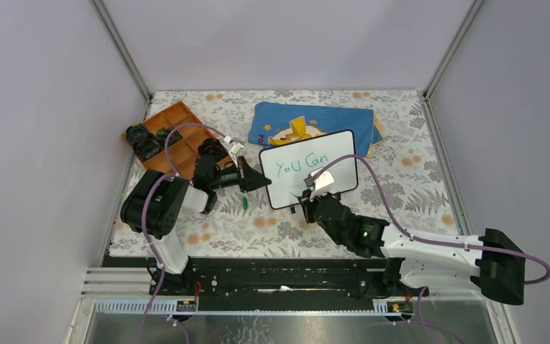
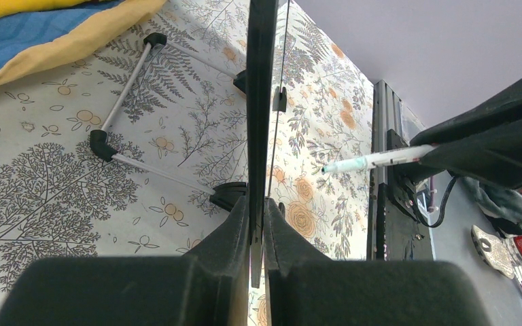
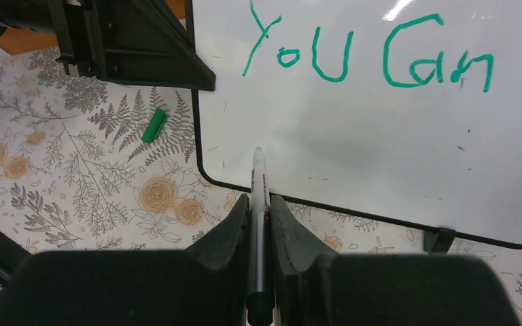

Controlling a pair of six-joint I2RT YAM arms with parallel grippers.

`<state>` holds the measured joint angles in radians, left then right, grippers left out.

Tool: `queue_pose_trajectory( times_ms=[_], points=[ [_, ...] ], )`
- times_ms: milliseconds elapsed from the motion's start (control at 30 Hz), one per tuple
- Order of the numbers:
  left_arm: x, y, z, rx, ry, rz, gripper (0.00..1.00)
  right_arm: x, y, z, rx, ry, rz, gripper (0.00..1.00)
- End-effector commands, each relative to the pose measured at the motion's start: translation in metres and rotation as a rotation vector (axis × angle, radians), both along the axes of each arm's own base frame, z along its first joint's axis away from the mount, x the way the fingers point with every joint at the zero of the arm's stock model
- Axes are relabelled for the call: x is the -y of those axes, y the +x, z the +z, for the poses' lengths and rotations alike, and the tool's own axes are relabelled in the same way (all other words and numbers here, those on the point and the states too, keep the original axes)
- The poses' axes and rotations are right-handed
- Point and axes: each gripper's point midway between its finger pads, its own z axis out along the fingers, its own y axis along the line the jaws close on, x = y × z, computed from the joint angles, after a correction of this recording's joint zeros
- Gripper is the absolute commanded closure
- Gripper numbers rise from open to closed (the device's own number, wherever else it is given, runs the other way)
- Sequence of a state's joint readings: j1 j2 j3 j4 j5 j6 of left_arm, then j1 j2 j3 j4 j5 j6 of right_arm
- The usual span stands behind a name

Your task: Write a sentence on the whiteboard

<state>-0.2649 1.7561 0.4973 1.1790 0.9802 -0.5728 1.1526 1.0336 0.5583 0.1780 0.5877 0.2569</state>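
- The whiteboard (image 1: 308, 168) is stood on its small black feet near the middle of the table, leaning back, just in front of a blue cloth (image 1: 308, 122) with a yellow figure.
- The sentence (image 3: 370, 58) is seen in green as "You Can" along the upper part of the board. The area below it is unwritten.
- The left edge of the board is clamped between the fingers of the left gripper (image 2: 258, 204), which are closed tight on the frame. In that wrist view the board is seen edge-on.
- A marker (image 3: 259, 170) is held by the right gripper (image 3: 258, 200), whose fingers are closed on the barrel, with the tip pointed at the lower left part of the board, below "You".
- In the left wrist view, a small gap is seen between the marker tip and the board face.
- A green cap (image 3: 154, 125) is laid on the floral tablecloth (image 1: 401, 186), just left of the board's lower left corner and below the left gripper.
- An orange tray (image 1: 175, 136) with small dark items is set at the far left corner, well apart from the board.
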Motion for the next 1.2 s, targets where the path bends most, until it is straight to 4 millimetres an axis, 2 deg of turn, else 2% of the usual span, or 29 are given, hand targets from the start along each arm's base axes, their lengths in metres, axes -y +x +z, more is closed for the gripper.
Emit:
queue_pose_trajectory(
  times_ms=[0, 400, 700, 1167],
  points=[
    [0.003, -0.01, -0.02, -0.077, 0.042, -0.02, 1.0, -0.017, 0.008, 0.022, 0.071, 0.071, -0.021, 1.0],
    [0.003, -0.009, -0.021, -0.076, 0.044, -0.019, 1.0, -0.031, 0.02, 0.016, 0.09, 0.06, -0.063, 1.0],
    [0.003, -0.009, -0.022, -0.081, 0.044, -0.02, 1.0, -0.032, 0.023, 0.019, 0.1, 0.076, -0.078, 1.0],
    [0.004, -0.01, -0.021, -0.079, 0.045, -0.023, 1.0, -0.032, 0.028, 0.012, 0.088, 0.056, -0.115, 1.0]
  ],
)
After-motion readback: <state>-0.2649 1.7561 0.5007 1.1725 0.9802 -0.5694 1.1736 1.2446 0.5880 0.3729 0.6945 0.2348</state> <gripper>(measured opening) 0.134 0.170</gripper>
